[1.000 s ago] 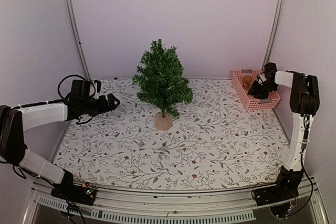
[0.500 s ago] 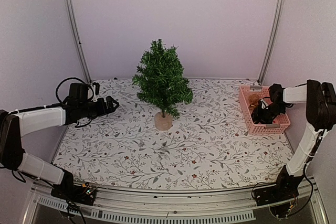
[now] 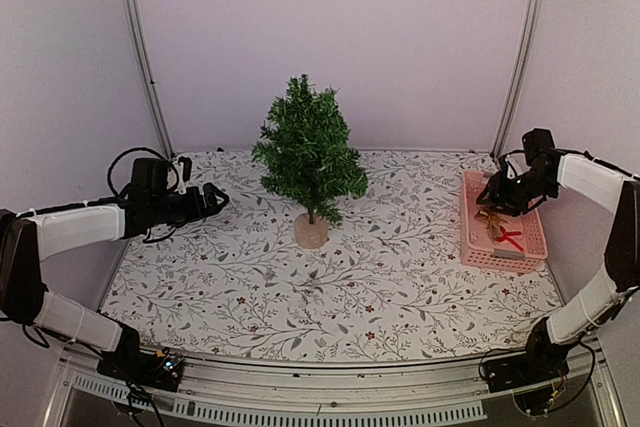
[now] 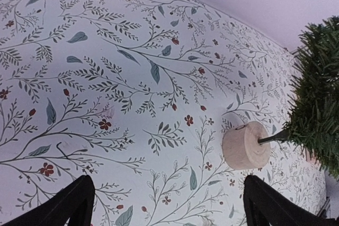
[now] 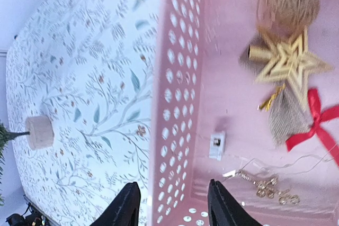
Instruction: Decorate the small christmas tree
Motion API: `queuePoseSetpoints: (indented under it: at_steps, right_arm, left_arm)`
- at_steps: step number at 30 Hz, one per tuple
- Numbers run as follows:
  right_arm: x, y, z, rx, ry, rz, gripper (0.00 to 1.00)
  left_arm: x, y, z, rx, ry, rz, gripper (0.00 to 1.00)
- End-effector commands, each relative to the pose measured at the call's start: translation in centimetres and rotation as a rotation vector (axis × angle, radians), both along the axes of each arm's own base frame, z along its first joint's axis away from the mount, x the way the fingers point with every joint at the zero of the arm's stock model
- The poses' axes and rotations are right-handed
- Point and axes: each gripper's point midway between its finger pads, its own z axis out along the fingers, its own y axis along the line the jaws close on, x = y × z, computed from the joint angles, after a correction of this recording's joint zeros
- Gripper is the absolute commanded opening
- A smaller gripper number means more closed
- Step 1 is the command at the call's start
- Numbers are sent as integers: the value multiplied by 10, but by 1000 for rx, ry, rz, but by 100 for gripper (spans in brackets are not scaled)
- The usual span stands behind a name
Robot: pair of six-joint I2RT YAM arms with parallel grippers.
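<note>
Star (image 5: 288,62) lies in the basket (image 3: 468,232) at right of frame, just below my right hand (image 3: 498,197), which is half spread and empty. Tree (image 3: 308,152) stands upright mid-frame on the surface (image 3: 400,287), well apart to the left. My left hand (image 3: 212,197), spread wide, is nearer it.

- The table (image 3: 400,287) in front of me has a white top printed all over with grey-green sprigs and small red flowers.
- The small christmas tree (image 3: 308,152) stands upright on its round wooden base (image 3: 311,231), just off the middle toward 12 o'clock.
- A pink perforated basket (image 3: 468,232) sits flat at 3 o'clock, along my table's right edge, well apart from the tree.
</note>
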Motion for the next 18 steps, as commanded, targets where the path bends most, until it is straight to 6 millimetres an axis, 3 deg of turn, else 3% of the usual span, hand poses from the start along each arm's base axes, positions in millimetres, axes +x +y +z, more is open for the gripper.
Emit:
queuePoseSetpoints:
  at_steps: [1,7,18]
  right_arm:
    - [19,-22,45,-131,-114,-27,47]
    - [20,-38,36,-240,-91,-22,47]
    - [2,-33,-10,-241,19,68,48]
  left_arm:
    - [5,-6,12,-9,-33,-30,99]
    - [8,-6,17,4,-41,-35,99]
    - [3,-4,10,18,-14,-37,99]
